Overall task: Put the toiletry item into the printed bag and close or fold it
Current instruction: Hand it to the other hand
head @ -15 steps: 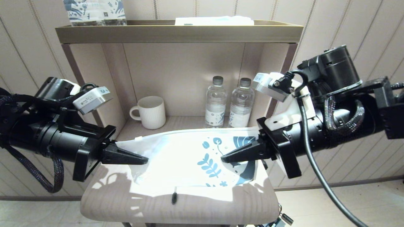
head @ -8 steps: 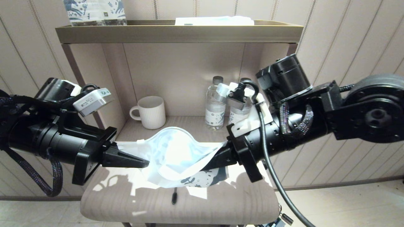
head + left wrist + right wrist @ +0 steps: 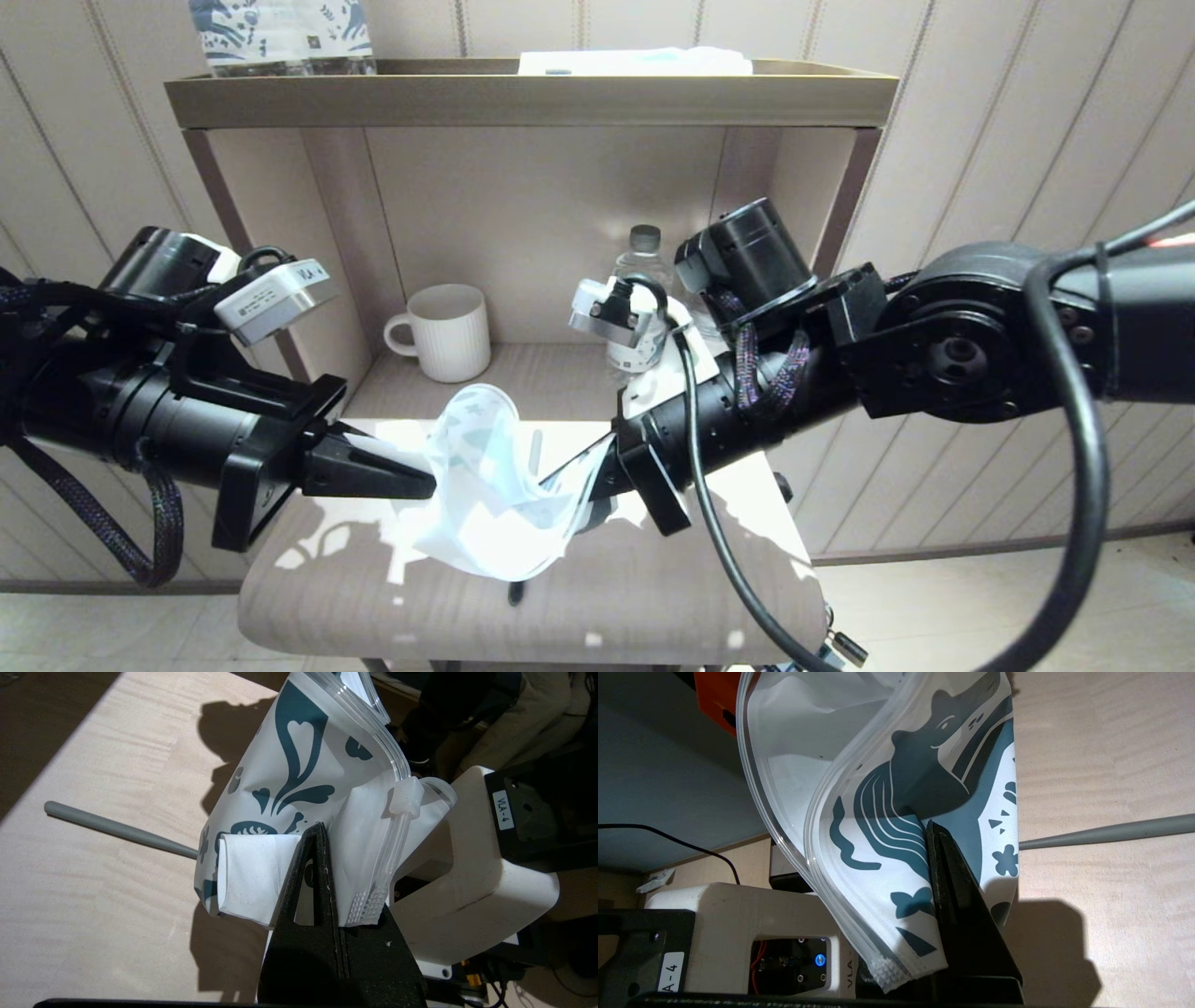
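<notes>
The printed bag (image 3: 485, 495), white with blue leaf prints, hangs bunched in a loop between my two grippers above the small table (image 3: 373, 607). My left gripper (image 3: 425, 483) is shut on the bag's plain end (image 3: 261, 872), close to the zip slider. My right gripper (image 3: 583, 485) is shut on its printed end (image 3: 887, 826) and sits close to the left one. The toiletry item, a grey toothbrush (image 3: 534, 450), lies on the tabletop under the bag. Its dark bristle head (image 3: 514, 592) pokes out toward the front edge. The handle (image 3: 117, 830) (image 3: 1106, 833) shows past the bag in both wrist views.
Behind the table is a shelf unit with a white ribbed mug (image 3: 448, 331) and a water bottle (image 3: 641, 245) partly hidden by my right arm. Wrapped bottles (image 3: 280, 33) and a white folded item (image 3: 635, 61) sit on its top tray. The table's front edge (image 3: 523, 653) is rounded.
My right gripper has swung left toward the left one, carrying the printed end. The bag went from spread flat to a bunched loop. The left gripper has stayed put.
</notes>
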You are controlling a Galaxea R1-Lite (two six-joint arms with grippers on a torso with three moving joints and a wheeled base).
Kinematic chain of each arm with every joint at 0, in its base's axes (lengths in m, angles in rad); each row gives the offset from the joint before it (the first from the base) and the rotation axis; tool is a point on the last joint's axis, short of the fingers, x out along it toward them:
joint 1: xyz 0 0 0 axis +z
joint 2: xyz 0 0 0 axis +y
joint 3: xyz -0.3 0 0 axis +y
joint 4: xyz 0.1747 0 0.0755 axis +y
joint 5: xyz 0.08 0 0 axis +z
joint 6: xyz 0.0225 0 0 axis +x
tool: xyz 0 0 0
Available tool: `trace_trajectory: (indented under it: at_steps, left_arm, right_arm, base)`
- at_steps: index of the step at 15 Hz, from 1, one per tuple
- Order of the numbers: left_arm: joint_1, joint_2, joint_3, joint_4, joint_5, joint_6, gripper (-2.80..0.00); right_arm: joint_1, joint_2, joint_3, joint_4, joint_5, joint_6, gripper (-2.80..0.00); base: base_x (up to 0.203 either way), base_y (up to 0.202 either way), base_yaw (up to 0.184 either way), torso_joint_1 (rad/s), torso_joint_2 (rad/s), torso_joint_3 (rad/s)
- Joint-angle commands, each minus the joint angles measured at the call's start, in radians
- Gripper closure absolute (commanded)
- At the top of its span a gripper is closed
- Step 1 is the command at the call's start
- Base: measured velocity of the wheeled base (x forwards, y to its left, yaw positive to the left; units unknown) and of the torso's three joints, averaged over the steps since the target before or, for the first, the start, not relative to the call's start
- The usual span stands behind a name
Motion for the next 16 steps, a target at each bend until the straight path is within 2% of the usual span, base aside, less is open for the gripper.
trace_trajectory:
  at_steps: [1,3,5,6,8,12,16]
  left_arm:
    - [0.000,0.000,-0.007,0.004,-0.007,0.000,0.00]
    - [-0.002,-0.002,-0.010,0.005,0.001,-0.006,0.00]
    - [-0.027,0.000,-0.023,0.008,0.077,-0.035,0.00]
    - [-0.039,0.000,-0.034,0.006,0.115,-0.073,0.00]
    - [-0.043,0.000,-0.056,0.004,0.130,-0.142,0.00]
    - [-0.048,0.018,-0.059,0.002,0.138,-0.148,0.00]
    - [-0.053,0.027,-0.058,-0.018,0.140,-0.144,0.00]
  right_arm:
    - [-0.007,-0.041,0.035,0.001,-0.003,-0.002,0.00]
    - [-0.028,-0.094,0.081,0.000,-0.042,-0.003,0.00]
    - [-0.038,-0.124,0.107,0.000,-0.070,-0.001,0.00]
    - [-0.042,-0.132,0.114,0.002,-0.077,-0.001,0.00]
    - [-0.055,-0.142,0.115,0.002,-0.118,0.007,0.00]
    - [-0.032,-0.132,0.050,0.003,-0.132,0.060,0.00]
    - [-0.019,-0.106,0.046,-0.002,-0.145,0.060,0.00]
  base:
    - [0.000,0.000,0.000,0.000,0.00,0.000]
    - [0.000,0.000,0.000,0.000,0.00,0.000]
    - [0.000,0.000,0.000,0.000,0.00,0.000]
    - [0.000,0.000,0.000,0.000,0.00,0.000]
    - [0.000,0.000,0.000,0.000,0.00,0.000]
    - [0.000,0.000,0.000,0.000,0.00,0.000]
    - [0.000,0.000,0.000,0.000,0.00,0.000]
